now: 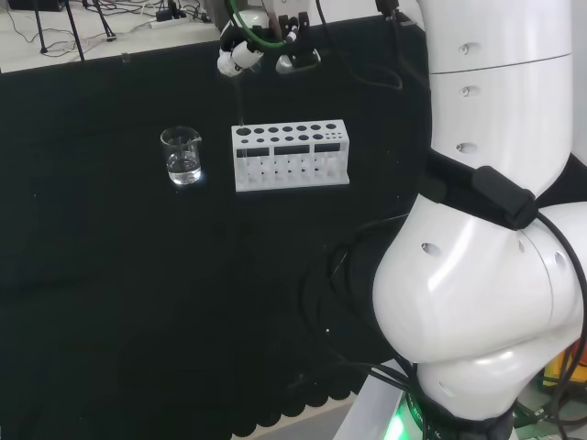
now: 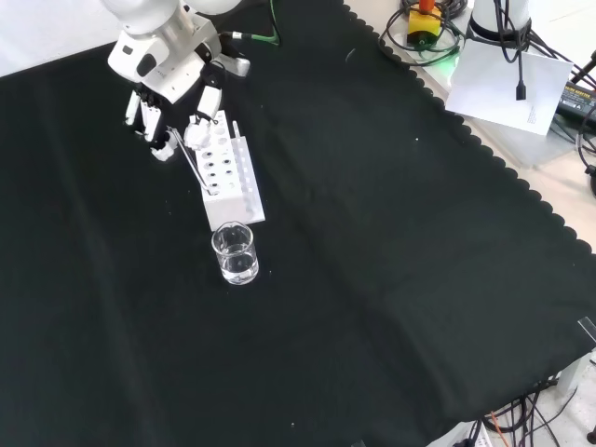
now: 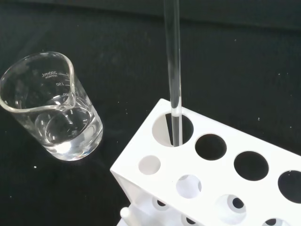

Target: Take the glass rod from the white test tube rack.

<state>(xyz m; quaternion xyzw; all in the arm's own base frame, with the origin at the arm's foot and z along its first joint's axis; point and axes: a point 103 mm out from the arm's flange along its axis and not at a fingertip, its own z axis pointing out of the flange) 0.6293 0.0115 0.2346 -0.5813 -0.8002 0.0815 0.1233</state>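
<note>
The hand (image 2: 177, 116) pinches the glass rod (image 3: 173, 70) near its top. The rod stands almost upright, its lower end just inside the corner hole of the white test tube rack (image 3: 221, 179), so it should go in downward.

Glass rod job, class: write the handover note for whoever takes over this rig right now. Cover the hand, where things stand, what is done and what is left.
Hand: above the rack's far end in the front view, fingers curled on the glass rod.
Rod: upright, lower tip in the corner hole of the white test tube rack.
Beaker: beside the rack, some clear liquid in it.
Done: rod gripped.
Left: lower it into the hole and let go.
</note>
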